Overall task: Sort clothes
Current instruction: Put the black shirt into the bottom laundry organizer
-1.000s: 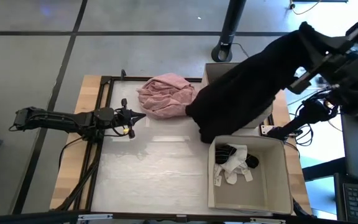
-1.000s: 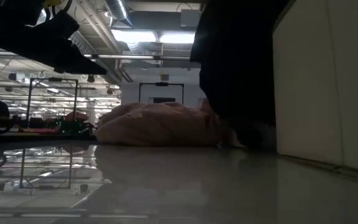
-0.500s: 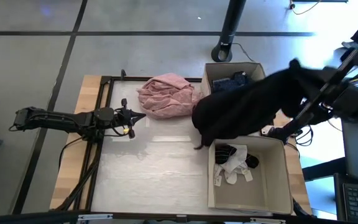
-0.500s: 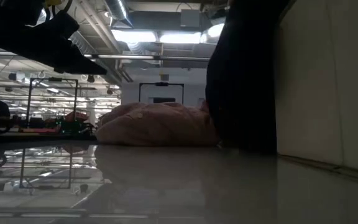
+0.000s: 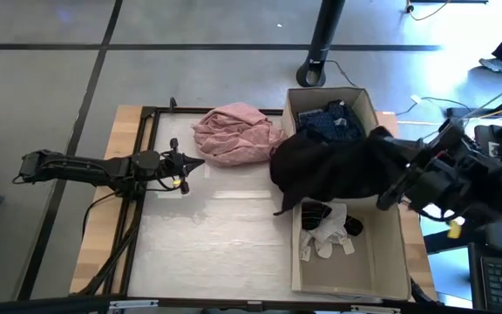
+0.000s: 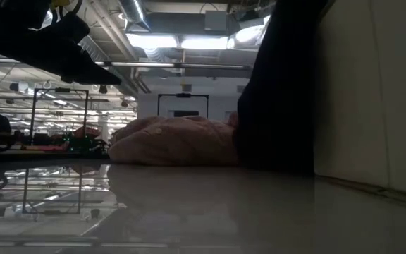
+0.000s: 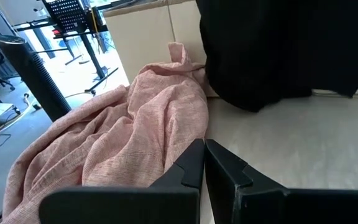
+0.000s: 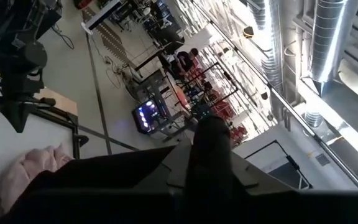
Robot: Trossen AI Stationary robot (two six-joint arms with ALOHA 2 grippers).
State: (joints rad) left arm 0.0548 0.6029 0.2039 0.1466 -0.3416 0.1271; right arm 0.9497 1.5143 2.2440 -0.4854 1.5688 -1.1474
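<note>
Black garment (image 5: 338, 166) is held by right gripper (image 5: 405, 177), draped across both boxes.

The right gripper's fingers are pinched narrow on one end of the black garment at the table's right edge; the cloth is spread over the near rim of the far cardboard box (image 5: 361, 100) and the far rim of the near cardboard box (image 5: 394, 253), one corner hanging onto the table (image 5: 216, 235). A navy piece (image 5: 331, 122) is seen in the far box; white socks (image 5: 328, 234) and small black pieces (image 5: 317, 212) are seen in the near box. A pink garment (image 5: 232, 133) is bunched on the table just beside the far box, touching the black cloth. The left gripper (image 5: 197, 164) is parked near the pink garment, fingers pressed together, nothing held.
</note>
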